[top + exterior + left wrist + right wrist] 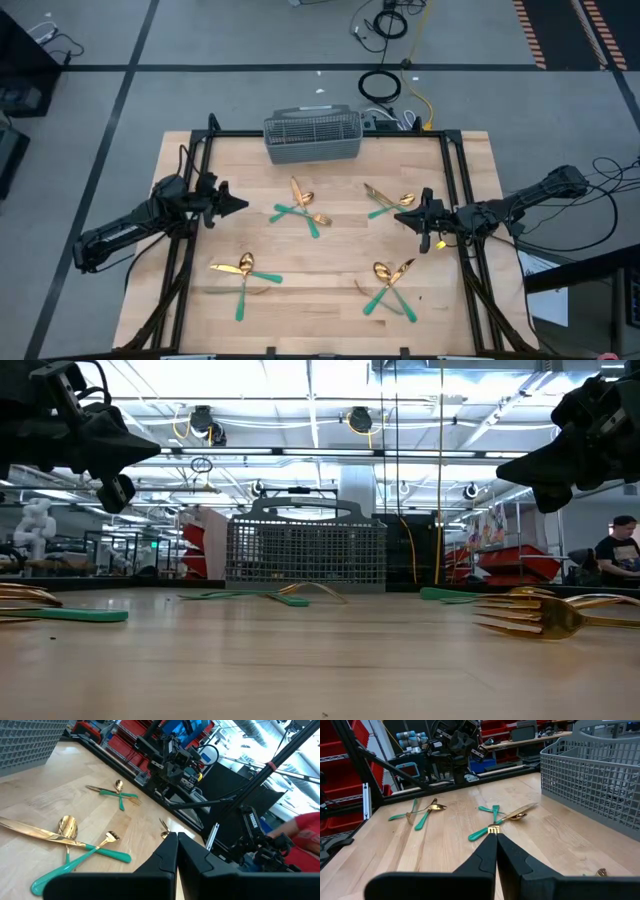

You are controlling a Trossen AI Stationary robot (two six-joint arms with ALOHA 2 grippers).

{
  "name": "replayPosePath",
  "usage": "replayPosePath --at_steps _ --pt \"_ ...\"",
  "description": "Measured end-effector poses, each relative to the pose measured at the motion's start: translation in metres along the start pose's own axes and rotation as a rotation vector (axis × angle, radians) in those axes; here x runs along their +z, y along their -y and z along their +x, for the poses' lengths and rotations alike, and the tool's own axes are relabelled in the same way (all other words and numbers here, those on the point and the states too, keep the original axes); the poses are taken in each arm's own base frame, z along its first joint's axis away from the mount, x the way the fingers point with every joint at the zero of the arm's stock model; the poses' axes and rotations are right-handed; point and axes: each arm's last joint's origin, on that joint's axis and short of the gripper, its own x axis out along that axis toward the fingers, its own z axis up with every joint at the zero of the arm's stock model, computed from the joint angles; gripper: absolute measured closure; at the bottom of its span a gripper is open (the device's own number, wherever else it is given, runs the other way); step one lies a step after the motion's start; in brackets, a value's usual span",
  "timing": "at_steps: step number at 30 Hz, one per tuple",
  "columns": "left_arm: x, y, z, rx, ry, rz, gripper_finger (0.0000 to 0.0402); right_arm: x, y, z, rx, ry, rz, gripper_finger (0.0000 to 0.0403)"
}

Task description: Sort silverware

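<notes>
The silverware, with gold heads and teal handles, lies flat on the wooden table in crossed clusters: far left [300, 208], far right [388, 201], near left [243, 275] and near right [390, 287]. My left gripper [244, 205] hangs shut above the table's left side, pointing level toward the far-left cluster [75, 845]. My right gripper [399, 218] hangs shut above the right side, just beside the far-right cluster. Its wrist view looks across the table at a cluster [500, 817]. Neither gripper holds anything.
A grey wire-mesh basket [312, 137] stands at the middle of the table's far edge. Black frame rails [190, 250] run along both table sides. A seated person [620, 555] shows in the room beyond the table. Bare wood lies between the clusters.
</notes>
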Motion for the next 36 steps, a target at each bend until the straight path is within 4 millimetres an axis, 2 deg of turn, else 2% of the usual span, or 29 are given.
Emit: replayPosePath --at_steps 18,21,24,28,32,36 --pt "0.0 0.0 0.0 0.0 0.0 0.0 0.0391 0.0053 -0.0017 -0.0001 0.029 0.046 0.044 0.0399" --pt "-0.0001 0.0001 0.0 -0.004 -0.002 0.114 0.0391 0.0048 0.001 0.0002 -0.057 0.062 0.15 0.0399" --pt "-0.0001 0.0002 0.0 -0.006 -0.003 0.248 0.0391 0.0048 0.0012 0.0001 -0.055 0.071 0.364 0.0399" --pt "-0.0001 0.0002 0.0 -0.007 -0.003 0.288 0.0391 0.0049 0.0011 0.0001 -0.048 0.077 0.566 0.0399" --pt "-0.0002 0.0001 0.0 -0.007 -0.004 0.288 0.0391 0.0052 0.0012 0.0001 -0.047 0.084 0.653 0.0399" --pt "-0.0001 0.0002 0.0 -0.008 -0.003 0.29 0.0391 0.0055 0.0012 0.0001 -0.047 0.087 0.655 0.0399"
